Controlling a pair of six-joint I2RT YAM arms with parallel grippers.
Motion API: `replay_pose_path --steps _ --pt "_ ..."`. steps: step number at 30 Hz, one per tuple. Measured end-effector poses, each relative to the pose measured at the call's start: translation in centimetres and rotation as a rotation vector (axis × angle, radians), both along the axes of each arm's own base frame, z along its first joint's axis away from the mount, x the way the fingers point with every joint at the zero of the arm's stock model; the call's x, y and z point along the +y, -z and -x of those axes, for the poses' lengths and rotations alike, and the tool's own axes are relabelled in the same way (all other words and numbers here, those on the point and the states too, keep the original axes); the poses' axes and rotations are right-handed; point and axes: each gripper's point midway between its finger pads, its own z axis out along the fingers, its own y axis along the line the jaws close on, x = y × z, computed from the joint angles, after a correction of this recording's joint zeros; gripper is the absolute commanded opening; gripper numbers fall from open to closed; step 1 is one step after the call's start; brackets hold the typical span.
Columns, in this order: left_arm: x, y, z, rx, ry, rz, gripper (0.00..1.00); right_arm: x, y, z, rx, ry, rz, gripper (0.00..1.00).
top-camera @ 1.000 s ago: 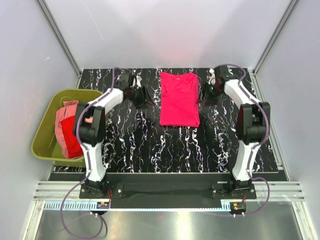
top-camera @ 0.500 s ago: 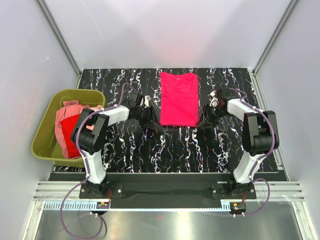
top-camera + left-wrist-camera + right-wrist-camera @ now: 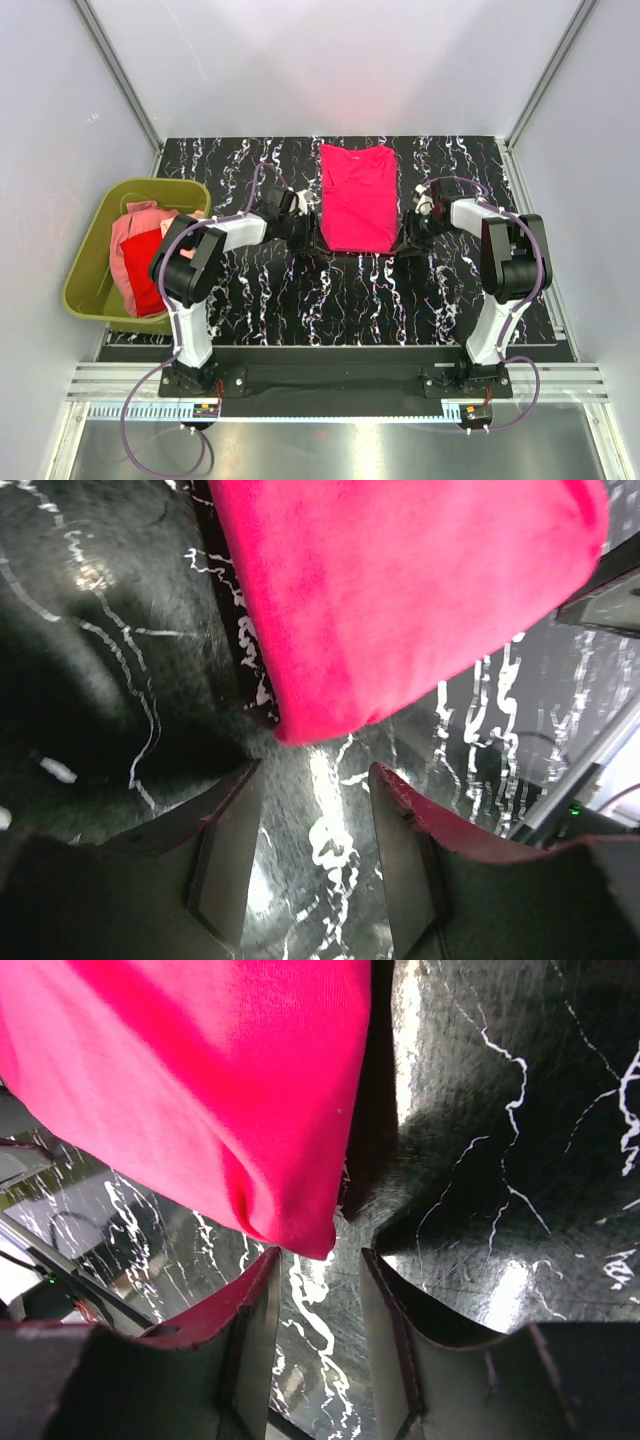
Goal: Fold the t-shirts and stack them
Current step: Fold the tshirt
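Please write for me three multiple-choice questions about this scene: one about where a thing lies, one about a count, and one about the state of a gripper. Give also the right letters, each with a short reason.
1. Where does the bright magenta-pink cloth t-shirt lie?
A. hanging in the air
B. flat on the black marbled table
C. on the floor

2. How many t-shirts lie on the table?
A. three
B. two
C. one

3. How do the jaws of the left gripper stand?
A. shut on the t-shirt
B. open, with nothing between them
C. shut and empty

Answers:
1 B: the top view shows it spread on the table between the arms.
2 C: only the magenta one is there; the red t-shirt sits in the olive-green plastic tub.
3 B: the left wrist view shows bare table between the fingers, with the shirt corner just ahead.
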Motion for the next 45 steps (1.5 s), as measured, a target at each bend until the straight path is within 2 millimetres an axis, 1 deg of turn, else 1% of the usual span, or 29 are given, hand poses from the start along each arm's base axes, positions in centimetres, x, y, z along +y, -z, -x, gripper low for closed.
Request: replay_pose_path --steps 1,5,6,7,8,9,10,11,15,20,26,28,32,35,36,37,38,39,40,43,45 --pt "-0.1 0.3 0.0 0.003 0.004 -0.003 0.50 0.0 0.1 0.0 0.000 -0.002 0.001 0.42" --pt "-0.6 0.4 -0.5 -0.010 0.015 -0.005 0.43 -0.1 0.2 0.0 -0.006 -0.013 0.004 0.37" --pt "-0.6 0.4 -0.5 -0.010 0.017 -0.006 0.33 -0.1 0.2 0.0 -0.009 -0.015 0.004 0.36" --pt "-0.7 0.5 -0.5 -0.009 0.017 -0.008 0.28 0.0 0.2 -0.1 -0.013 -0.016 0.003 0.34" --pt "-0.5 0.7 -0.6 -0.011 0.016 -0.016 0.22 0.0 0.2 -0.2 -0.018 -0.017 0.002 0.27" --pt "-0.5 0.9 -0.5 -0.008 0.018 -0.023 0.18 0.0 0.1 -0.4 -0.027 -0.019 0.001 0.21" --pt "-0.4 1.0 -0.5 -0.006 0.017 -0.030 0.06 0.0 0.1 -0.5 -0.035 -0.021 0.000 0.12" --pt "-0.3 1.2 -0.5 -0.002 0.016 -0.037 0.00 0.1 0.0 -0.7 -0.043 -0.024 -0.004 0.00" --pt "0.1 1.2 -0.9 0.001 0.009 -0.083 0.00 0.0 0.1 -0.9 -0.053 -0.020 0.005 0.00" --pt "0.8 1.3 -0.8 0.003 -0.003 -0.135 0.00 -0.8 0.5 -0.5 -0.031 -0.005 0.052 0.00" --pt "1.5 1.3 0.4 0.002 -0.005 -0.206 0.00 -1.4 -0.1 0.6 -0.031 0.011 0.085 0.00" --pt "1.7 1.3 1.1 0.004 -0.005 -0.223 0.00 -1.5 -0.5 0.9 -0.034 0.016 0.088 0.00" --pt "2.0 1.3 2.2 0.018 -0.005 -0.233 0.00 -1.6 -0.9 1.5 -0.035 0.026 0.089 0.00" --pt "2.2 1.4 2.9 0.027 -0.017 -0.224 0.00 -1.5 -0.8 2.3 -0.018 0.037 0.083 0.00" --pt "2.3 1.4 3.3 0.033 -0.019 -0.220 0.05 -1.5 -0.7 2.6 -0.009 0.039 0.080 0.02" --pt "2.4 1.4 3.8 0.038 -0.020 -0.216 0.12 -1.4 -0.5 3.1 0.004 0.044 0.078 0.06" --pt "2.5 1.4 4.2 0.045 -0.021 -0.212 0.17 -1.3 -0.3 3.7 0.019 0.049 0.076 0.13" --pt "2.6 1.5 4.6 0.054 -0.026 -0.209 0.24 -1.3 -0.2 4.2 0.030 0.052 0.075 0.25" --pt "2.7 1.5 5.1 0.065 -0.028 -0.203 0.36 -1.2 -0.1 4.8 0.042 0.054 0.077 0.31" --pt "2.6 0.6 5.8 0.086 -0.038 -0.169 0.43 -1.3 -0.8 5.9 0.063 0.071 0.073 0.50" --pt "2.3 0.1 5.8 0.087 -0.039 -0.150 0.45 -1.2 -1.7 5.7 0.039 0.075 0.068 0.51"
